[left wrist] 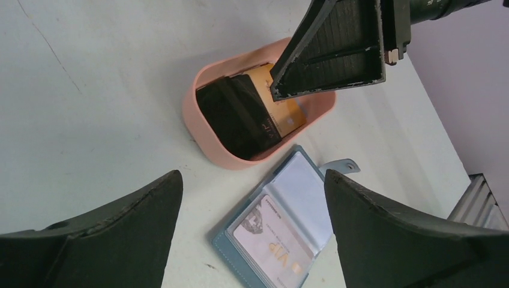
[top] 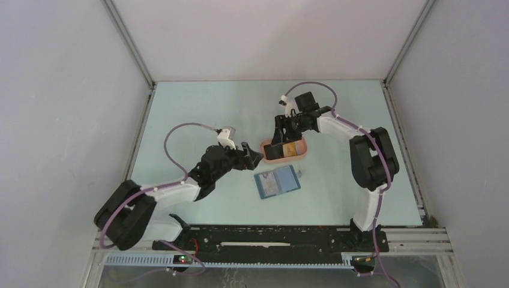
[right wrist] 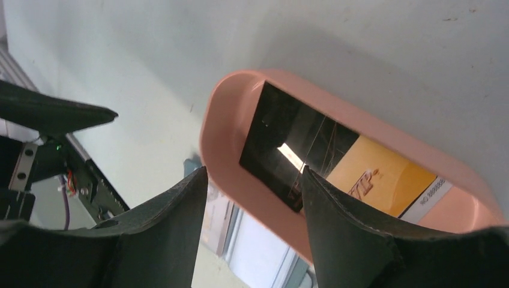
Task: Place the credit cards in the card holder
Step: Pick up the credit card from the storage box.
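The card holder (top: 276, 182), a blue wallet, lies open on the table with a pale card (left wrist: 273, 240) in its clear left sleeve. Behind it, a black credit card (left wrist: 234, 114) leans inside the salmon-pink tray (left wrist: 201, 129), overlapping an orange card (left wrist: 291, 114). My right gripper (right wrist: 255, 171) is partly open and hangs over the tray's near wall. One of its fingers is over the black card's (right wrist: 288, 138) edge and the other is outside the rim. My left gripper (left wrist: 252, 175) is open and empty, just left of the wallet (left wrist: 300, 198) and tray.
The pink tray (top: 300, 154) sits mid-table, directly behind the wallet. The left arm's finger (right wrist: 54, 114) shows at the left of the right wrist view. Grey enclosure walls stand at the left, right and back.
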`<act>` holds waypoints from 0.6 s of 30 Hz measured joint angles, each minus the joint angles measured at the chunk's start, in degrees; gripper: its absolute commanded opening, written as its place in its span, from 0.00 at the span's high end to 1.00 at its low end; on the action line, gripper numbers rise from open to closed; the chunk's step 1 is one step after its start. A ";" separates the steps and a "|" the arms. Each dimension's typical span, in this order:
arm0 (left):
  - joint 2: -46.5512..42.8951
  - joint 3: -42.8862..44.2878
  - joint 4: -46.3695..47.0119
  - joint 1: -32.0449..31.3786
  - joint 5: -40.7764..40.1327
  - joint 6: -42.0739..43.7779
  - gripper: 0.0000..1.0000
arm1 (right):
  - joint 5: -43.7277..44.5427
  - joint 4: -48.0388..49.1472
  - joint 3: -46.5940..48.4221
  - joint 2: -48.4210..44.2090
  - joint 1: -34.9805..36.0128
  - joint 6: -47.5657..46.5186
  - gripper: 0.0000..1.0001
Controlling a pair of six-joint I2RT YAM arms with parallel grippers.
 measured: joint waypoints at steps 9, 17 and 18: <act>14.97 4.50 5.44 2.93 6.97 -6.95 0.21 | 3.67 0.07 2.25 5.81 0.20 4.24 0.33; 21.07 7.87 6.05 3.08 8.31 -8.92 0.31 | 5.44 -0.92 4.37 8.02 0.20 4.68 0.32; 21.59 8.22 6.08 3.08 8.33 -8.98 0.32 | 5.60 -0.94 4.44 8.02 0.20 4.68 0.32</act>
